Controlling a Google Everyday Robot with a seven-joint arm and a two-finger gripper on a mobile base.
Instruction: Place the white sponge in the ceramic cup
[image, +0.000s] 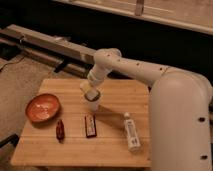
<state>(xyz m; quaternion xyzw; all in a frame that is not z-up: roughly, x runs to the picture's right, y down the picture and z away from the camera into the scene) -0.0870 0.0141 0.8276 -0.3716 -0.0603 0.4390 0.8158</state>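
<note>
While the gripper (90, 92) hangs just above the small plain white ceramic cup (94, 105), with its fingers opening and no sponge block between them, centre your fingertips over the mouth.

Light wood tabletop (112, 145), plank grain running left to right, standing on a pale floor.

Left side: round orange-brown bowl (43, 107), upright, sitting directly on the wood.

Just right of the bowl and nearer the front edge: small dark reddish object (60, 130), lying flat.

Centre front: dark rectangular bar (90, 125), lying flat, long side pointing front to back.

Right: long white bottle-like tube (131, 131) on its side, close to the robot's white body.

Centre, behind the bar: small white ceramic cup (94, 104), standing upright on the wood.

The claw (90, 92) hangs directly above that cup, just over its mouth.
</note>
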